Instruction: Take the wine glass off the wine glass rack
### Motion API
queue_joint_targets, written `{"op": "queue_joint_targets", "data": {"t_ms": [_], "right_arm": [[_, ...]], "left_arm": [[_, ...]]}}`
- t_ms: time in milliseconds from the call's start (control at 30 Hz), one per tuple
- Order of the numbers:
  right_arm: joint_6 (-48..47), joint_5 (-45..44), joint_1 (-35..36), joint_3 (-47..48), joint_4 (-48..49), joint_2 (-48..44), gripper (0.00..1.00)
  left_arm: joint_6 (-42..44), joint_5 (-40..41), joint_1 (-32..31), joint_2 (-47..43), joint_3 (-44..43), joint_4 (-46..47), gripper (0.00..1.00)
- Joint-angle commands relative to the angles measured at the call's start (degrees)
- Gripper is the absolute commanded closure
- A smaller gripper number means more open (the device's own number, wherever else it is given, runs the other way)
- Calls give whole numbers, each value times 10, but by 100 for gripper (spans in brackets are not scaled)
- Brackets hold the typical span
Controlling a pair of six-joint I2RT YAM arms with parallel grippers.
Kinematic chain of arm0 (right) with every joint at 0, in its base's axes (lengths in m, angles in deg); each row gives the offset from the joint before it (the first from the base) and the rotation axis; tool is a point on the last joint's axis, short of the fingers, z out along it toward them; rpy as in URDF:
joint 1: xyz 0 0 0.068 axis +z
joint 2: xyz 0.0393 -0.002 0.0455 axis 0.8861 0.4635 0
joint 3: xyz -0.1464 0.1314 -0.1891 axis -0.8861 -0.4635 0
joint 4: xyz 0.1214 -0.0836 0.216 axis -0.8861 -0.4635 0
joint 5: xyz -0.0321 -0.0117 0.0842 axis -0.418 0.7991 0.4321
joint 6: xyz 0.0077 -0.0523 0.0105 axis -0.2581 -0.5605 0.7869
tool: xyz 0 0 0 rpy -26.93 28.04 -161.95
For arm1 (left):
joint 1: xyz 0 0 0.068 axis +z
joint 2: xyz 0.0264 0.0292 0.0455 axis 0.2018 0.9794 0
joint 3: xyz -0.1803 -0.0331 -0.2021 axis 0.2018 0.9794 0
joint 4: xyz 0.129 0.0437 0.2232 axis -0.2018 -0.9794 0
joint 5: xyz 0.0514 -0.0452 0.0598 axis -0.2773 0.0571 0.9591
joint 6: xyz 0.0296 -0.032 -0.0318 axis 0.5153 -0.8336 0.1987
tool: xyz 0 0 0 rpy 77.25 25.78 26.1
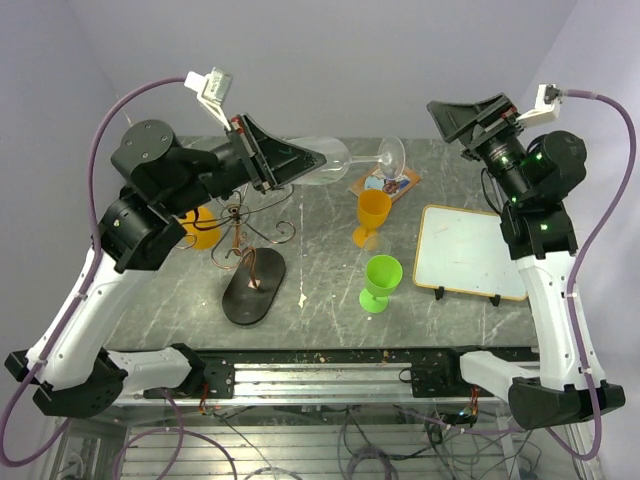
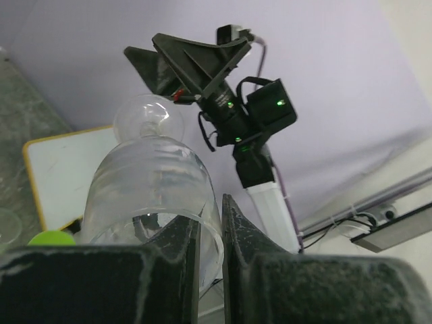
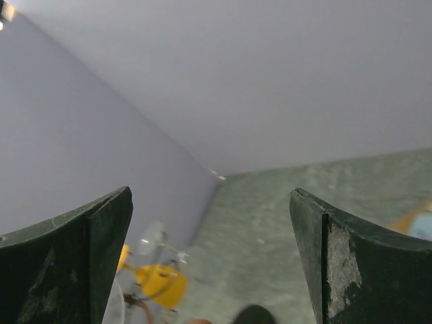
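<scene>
Above the table's far left, left gripper (image 1: 315, 160): raised in the air. Its two black fingers (image 2: 256, 270) are closed on the rim of a clear stemmed wine glass (image 1: 338, 160). The left wrist view shows the glass wall pinched in the narrow slot between them.

Wine glass: off the rack and carried on its side. The bowl is at the fingers, and the stem and round foot point right toward the middle of the table. From the top view it looks clear of the wire arms, and the gripper seems to be all it touches.

Rack: a thin copper-brown wire wine glass rack (image 1: 245, 232) with curled scroll arms around a central post, on a dark oval base. It stands upright on the grey-green marbled table (image 1: 330, 325), below the held glass and on its near side.

Right gripper (image 1: 458, 122): lifted high at the far right. Its black fingers (image 3: 364, 263) are spread wide and grip nothing.

Orange plastic goblet (image 1: 372, 213): upright near the middle of the table, to the right of the rack.

Lime-green plastic goblet (image 1: 381, 280): upright, just nearer than the orange one and apart from it.

Second orange cup (image 1: 200, 228): beside the rack on its left, partly hidden by the left arm.

White rectangular board with a pale wooden rim (image 1: 470, 250): propped on small black feet on the right side of the table.

Small orange-edged card with a blue pattern (image 1: 395, 185): on the table behind the orange goblet. In the top view it lies under the foot of the glass.
</scene>
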Motion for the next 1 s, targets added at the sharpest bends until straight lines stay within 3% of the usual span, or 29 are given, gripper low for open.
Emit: {"op": "queue_joint_targets", "data": {"t_ms": [0,167,467,633,967], "right_arm": [[-185,-9,-4,24,-137,-13,0],[-252,-56,-4,32,-200,-46,0],[-290,-102,-4,23,-244,-99,0],[-327,-195,4,54,-274,-122,0],[-356,-236,34,44,-272,-165,0]], "left_arm": [[75,47,-28,38,-74,-143,93],[146,123,-65,105,-173,-285,93],[194,307,-169,193,-235,-392,93],[203,396,-224,256,-263,-444,93],[229,396,-232,354,-269,-465,93]]}}
